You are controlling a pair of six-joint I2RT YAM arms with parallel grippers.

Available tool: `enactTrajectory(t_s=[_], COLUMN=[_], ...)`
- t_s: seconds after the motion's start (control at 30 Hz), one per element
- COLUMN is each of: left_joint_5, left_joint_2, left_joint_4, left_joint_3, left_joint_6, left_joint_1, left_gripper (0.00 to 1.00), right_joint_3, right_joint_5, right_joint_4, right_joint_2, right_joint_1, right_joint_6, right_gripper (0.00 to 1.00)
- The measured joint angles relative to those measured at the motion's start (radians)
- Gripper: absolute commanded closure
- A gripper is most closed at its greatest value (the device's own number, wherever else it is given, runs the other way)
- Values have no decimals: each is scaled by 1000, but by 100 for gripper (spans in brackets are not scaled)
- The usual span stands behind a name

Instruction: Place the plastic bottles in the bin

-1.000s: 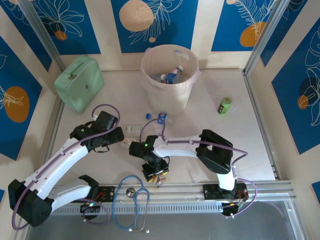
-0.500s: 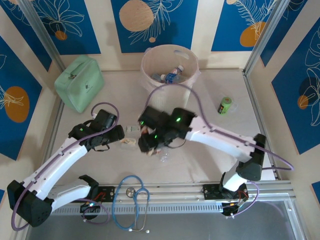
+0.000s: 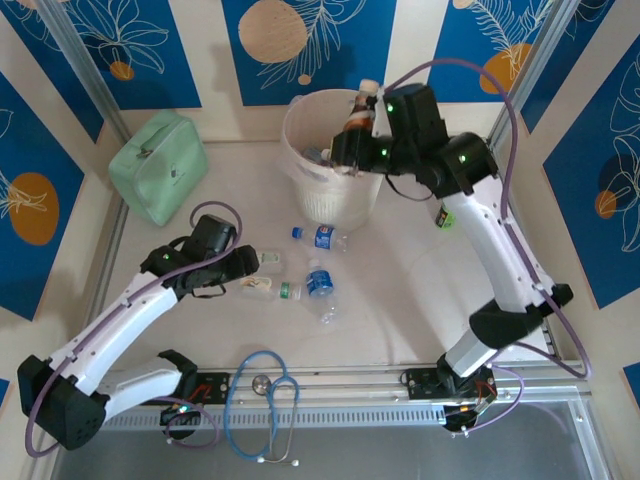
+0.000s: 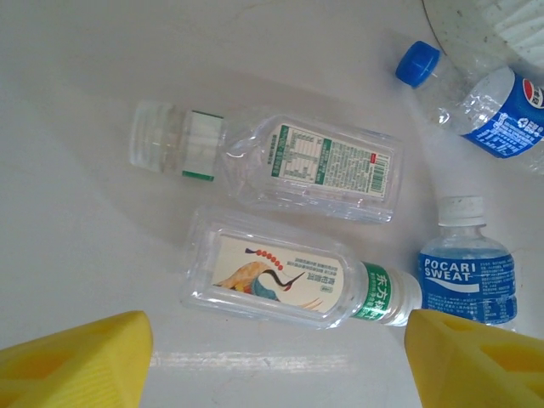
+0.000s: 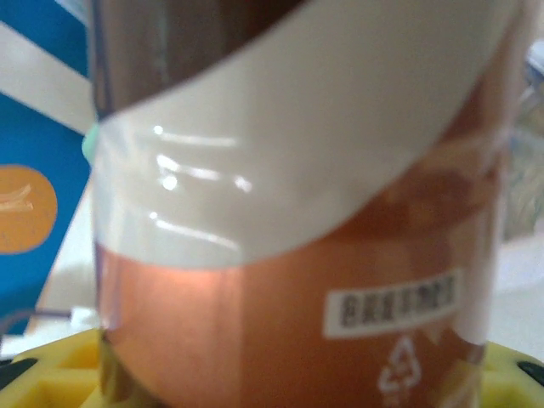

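bottle now up over the bin
right gripper, clamped on the brown-labelled bottle, has swung it up from the table; release comes next. left gripper hangs wide above a clear bottle.

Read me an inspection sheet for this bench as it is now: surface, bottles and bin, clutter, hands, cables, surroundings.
Surface: white table, no spills seen.
Job's things: the bin holds some bottles. Four lie loose in front of it: blue-capped bottle, Pocari Sweat bottle, green-print flat bottle, bird-label flat bottle.
Clutter: mint-green pouch at the far left; stethoscope at the near edge.
Hands: left hand open, above the two flat bottles; right hand shut on a brown-labelled bottle, over the bin.
Cables: purple cables loop along both arms; no snag seen.
Surroundings: blue and cream patterned walls.
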State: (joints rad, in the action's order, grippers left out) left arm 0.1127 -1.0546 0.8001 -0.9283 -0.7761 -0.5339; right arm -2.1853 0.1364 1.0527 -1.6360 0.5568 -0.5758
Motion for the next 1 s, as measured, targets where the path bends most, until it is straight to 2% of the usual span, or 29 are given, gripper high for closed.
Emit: enactTrajectory(t_s=[0.13,0.27,0.37,0.47,0.6,0.87,1.0], left_joint_5=[-17,-19,-19,-20,-28,-35,-54], left_joint_2=[-17,-31,-40,-41,-41,-41,-41], left_joint_4=[-10,-8,-9,-10,-15,-16,-25], left_joint_3=[0,-5,-11,-11,-11,-11,-11], left_joint_6=[12,34,45,44,44,45,45], left_joint_1=[0,0,0,0,0,0,0], left_gripper=[22,22,22,20,19,19,21], right_joint_3=[-203,-395,-426,-426,-419,-402,-340], right_joint_5=[-69,-115,-143,-167,-183,-189,-177], right_joint_4=[16,56,69,79,85,69,63], right_joint_2=[-180,-365,-433,-467,-480,-472,-409], right_joint_1=[-82,-119,-128,-137,-140,-140,-139], right_joint_6=[0,-1,-7,-14,-15,-9,4], right_gripper=[46,46,40,25,19,18,18])
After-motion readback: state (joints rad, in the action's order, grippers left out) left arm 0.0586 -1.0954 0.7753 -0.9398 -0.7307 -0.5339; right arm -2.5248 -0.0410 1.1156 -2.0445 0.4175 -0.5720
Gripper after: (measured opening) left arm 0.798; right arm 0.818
